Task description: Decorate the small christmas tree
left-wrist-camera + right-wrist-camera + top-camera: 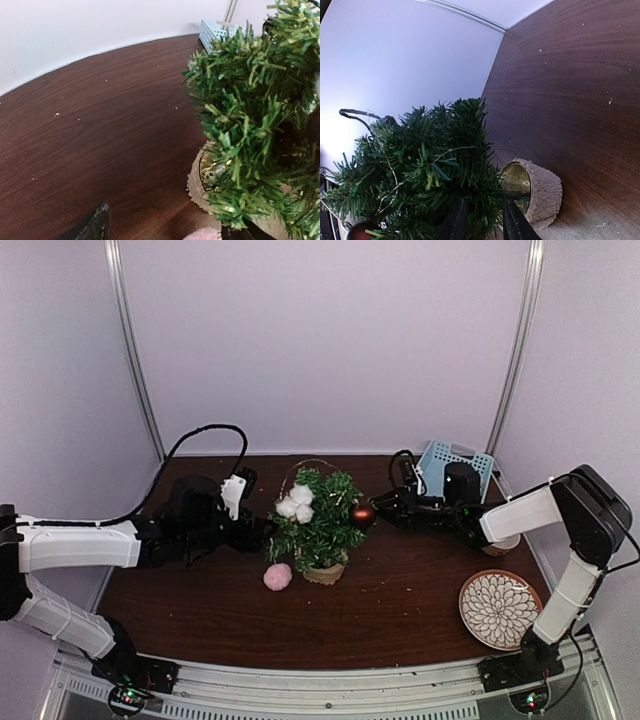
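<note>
On the table (400,610), the small christmas tree (320,515) stood upright, midway along and about halfway back. The left gripper (264,531) lay at its left side, fingers (95,227) spread wide. The right gripper (385,508) had its fingers (512,222) nearly together among the right-hand branches beside a red bauble (362,513); whether they pinched anything could not be told. A pink pompom (278,577) lay by the pot (325,573).

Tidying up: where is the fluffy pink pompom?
Top view: the fluffy pink pompom lies on the dark wooden table, just left of the burlap pot of the small christmas tree.
</note>
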Robot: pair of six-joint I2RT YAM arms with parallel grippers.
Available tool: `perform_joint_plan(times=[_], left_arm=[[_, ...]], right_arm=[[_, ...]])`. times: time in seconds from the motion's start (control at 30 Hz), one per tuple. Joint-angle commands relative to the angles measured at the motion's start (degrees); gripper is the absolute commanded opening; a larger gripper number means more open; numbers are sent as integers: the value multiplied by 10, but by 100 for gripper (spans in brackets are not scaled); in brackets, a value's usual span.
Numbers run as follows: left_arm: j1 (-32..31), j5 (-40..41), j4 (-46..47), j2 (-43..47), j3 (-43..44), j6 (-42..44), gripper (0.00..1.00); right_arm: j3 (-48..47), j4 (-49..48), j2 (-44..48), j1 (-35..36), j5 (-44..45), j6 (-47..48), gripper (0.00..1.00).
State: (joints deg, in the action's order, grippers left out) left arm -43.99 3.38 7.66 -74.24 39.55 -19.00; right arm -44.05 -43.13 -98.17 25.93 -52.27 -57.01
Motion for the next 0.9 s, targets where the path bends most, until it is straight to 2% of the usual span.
perform_joint_plan(times=[0.0, 0.27, 0.6, 0.87], left_arm=[[5, -15, 39, -13, 26, -4, 76], [31, -34, 50, -42, 46, -11, 75], [60, -95, 89, -100, 71, -22, 74], [71, -132, 103, -144, 106, -15, 73]], right_arm=[[19, -26, 6, 11, -13, -7, 28], [42, -48, 29, 28, -18, -21, 27], [56, -47, 49, 52, -22, -23, 27], [64, -54, 55, 99, -1, -28, 27]])
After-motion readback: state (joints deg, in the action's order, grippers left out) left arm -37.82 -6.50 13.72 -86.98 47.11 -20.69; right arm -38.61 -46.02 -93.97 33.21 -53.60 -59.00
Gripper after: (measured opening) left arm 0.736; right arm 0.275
